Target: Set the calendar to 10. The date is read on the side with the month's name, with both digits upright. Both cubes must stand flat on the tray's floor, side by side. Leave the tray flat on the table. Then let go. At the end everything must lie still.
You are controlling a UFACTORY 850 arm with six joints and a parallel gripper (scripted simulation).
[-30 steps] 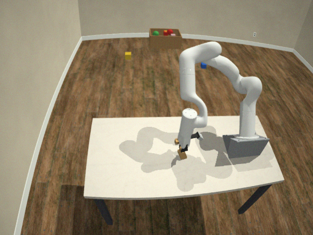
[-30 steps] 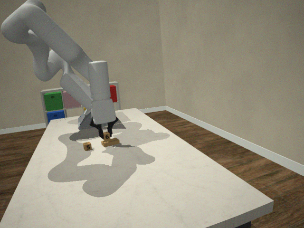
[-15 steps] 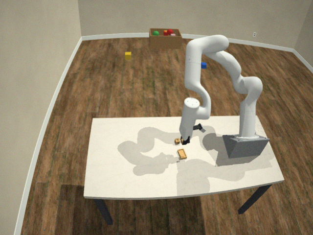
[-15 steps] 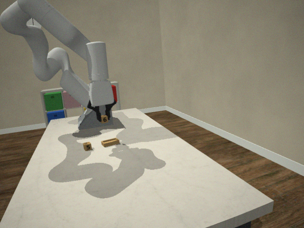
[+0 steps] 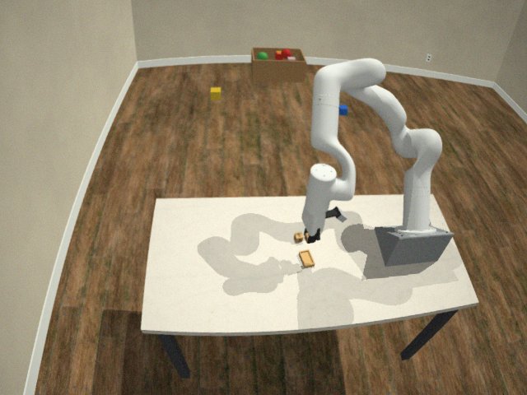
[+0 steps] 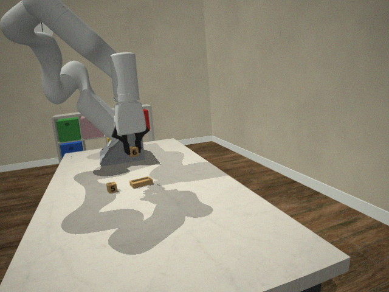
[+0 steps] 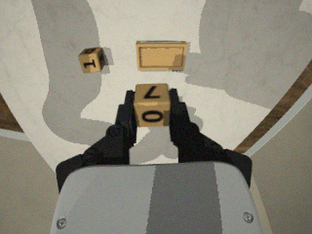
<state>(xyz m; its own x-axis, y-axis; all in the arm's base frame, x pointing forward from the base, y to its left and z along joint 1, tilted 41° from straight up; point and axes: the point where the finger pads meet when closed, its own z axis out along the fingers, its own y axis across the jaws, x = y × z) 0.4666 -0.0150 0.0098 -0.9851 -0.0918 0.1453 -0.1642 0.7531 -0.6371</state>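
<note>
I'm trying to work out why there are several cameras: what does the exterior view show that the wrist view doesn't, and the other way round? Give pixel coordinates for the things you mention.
Only the exterior view: the white jointed robot arm point(image 6: 127, 76), and digits 6 and 5 on the two cubes.

Only the wrist view: 7 and 0 on the gripped cube, and a 1 on the other cube.

Both: the black-fingered end effector point(image 6: 134, 149) point(image 7: 152, 100) holding one small wooden cube point(image 6: 134, 151) point(image 7: 152, 104), the other small wooden cube point(image 6: 112, 187) point(image 7: 91, 60) on the table, and the shallow rectangular wooden tray point(image 6: 141, 185) point(image 7: 161, 67).

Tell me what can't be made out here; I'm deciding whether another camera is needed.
- Tray: month's name unreadable in the wrist view, too small and foreshortened.
- Held cube: underside faces away in every view.
- Gripper: fingertips blurred, tiny from the top.
</note>
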